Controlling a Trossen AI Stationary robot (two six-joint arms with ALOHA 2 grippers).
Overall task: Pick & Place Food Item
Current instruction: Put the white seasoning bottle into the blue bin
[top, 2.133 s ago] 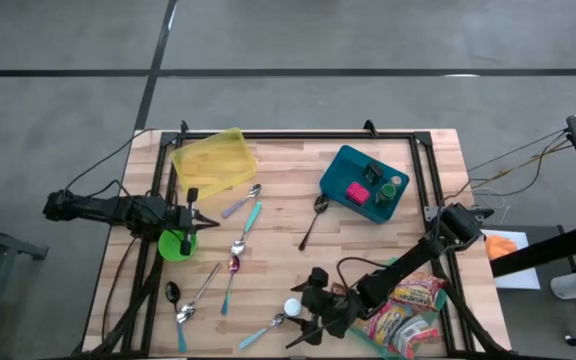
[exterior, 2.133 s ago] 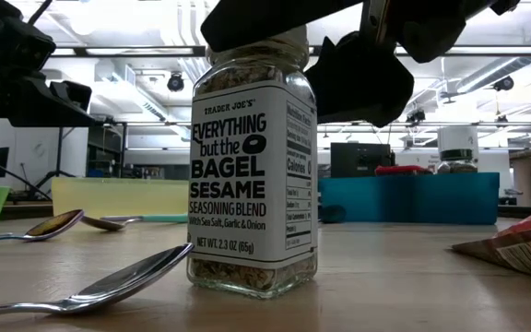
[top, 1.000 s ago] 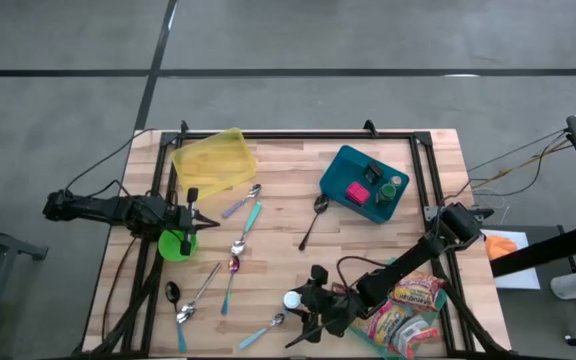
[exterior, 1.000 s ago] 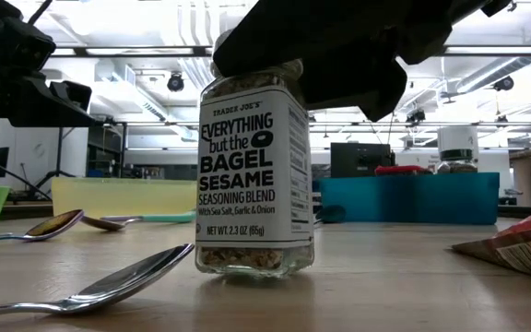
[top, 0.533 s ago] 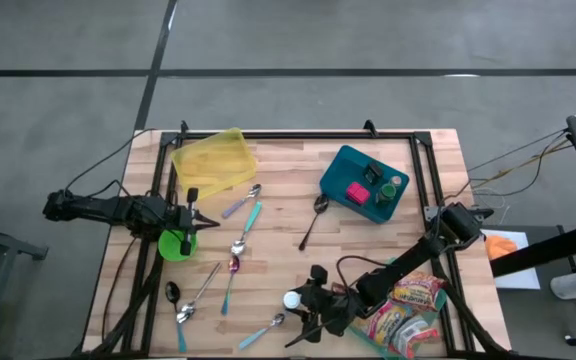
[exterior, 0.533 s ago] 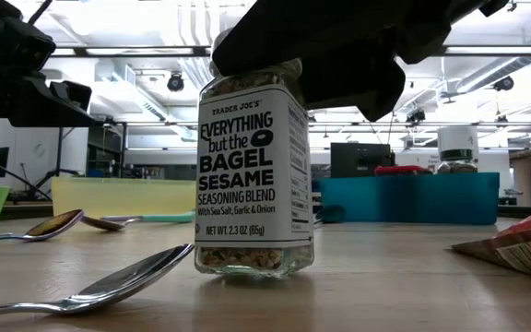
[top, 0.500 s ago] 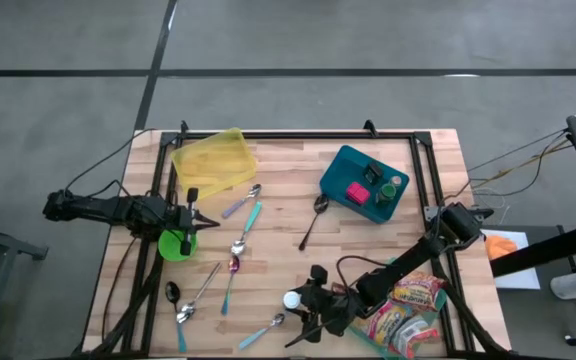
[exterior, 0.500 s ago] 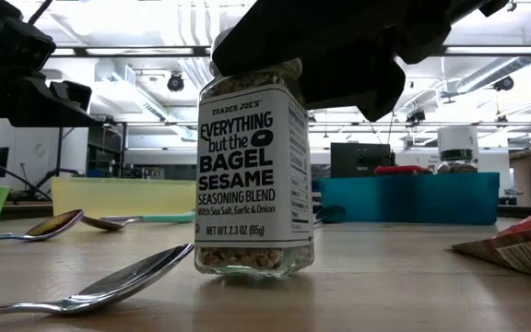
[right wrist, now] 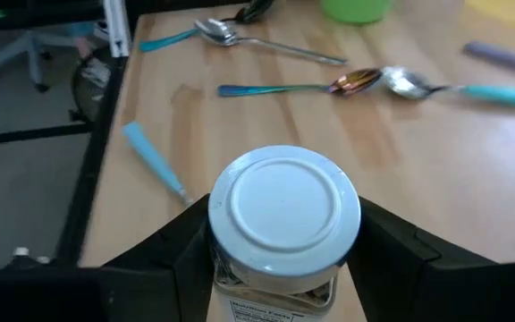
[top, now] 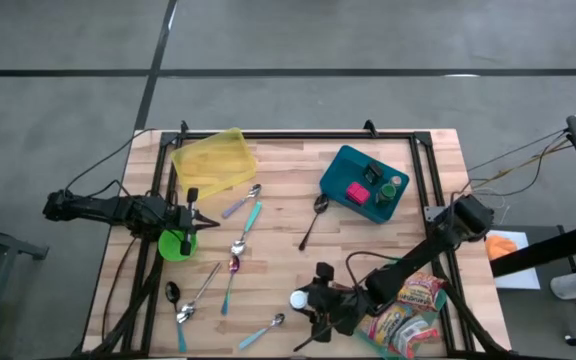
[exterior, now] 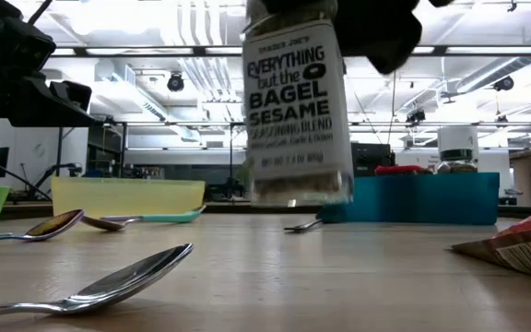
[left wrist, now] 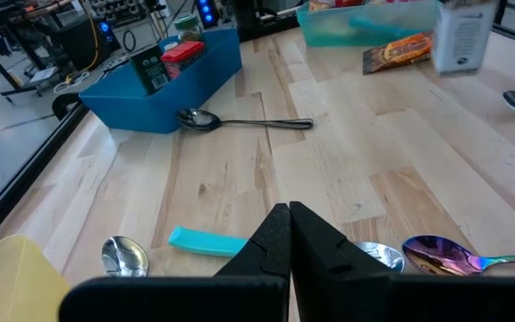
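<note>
Nearest the low camera, a steel spoon lay on the wooden counter, bowl toward the middle. Just beyond it the seasoning jar hung clear of the counter, slightly tilted, its "Everything but the Bagel Sesame" label readable and daylight showing beneath its base. The right tool held the jar by its neck, one dark finger on each side just below the white lid. From above, that white lid showed near the counter's front edge, right of centre, with the right arm stretching back toward the right edge. Colourful snack packets lay just beside the arm at the front right corner.

Farther in, several spoons were scattered over the left half of the counter, and one dark spoon lay near the middle. The left tool waited at the left side, its fingers pressed together and holding nothing, just beside a green cup. Toward the back stood a yellow tray on the left and a teal bin with small items on the right.
</note>
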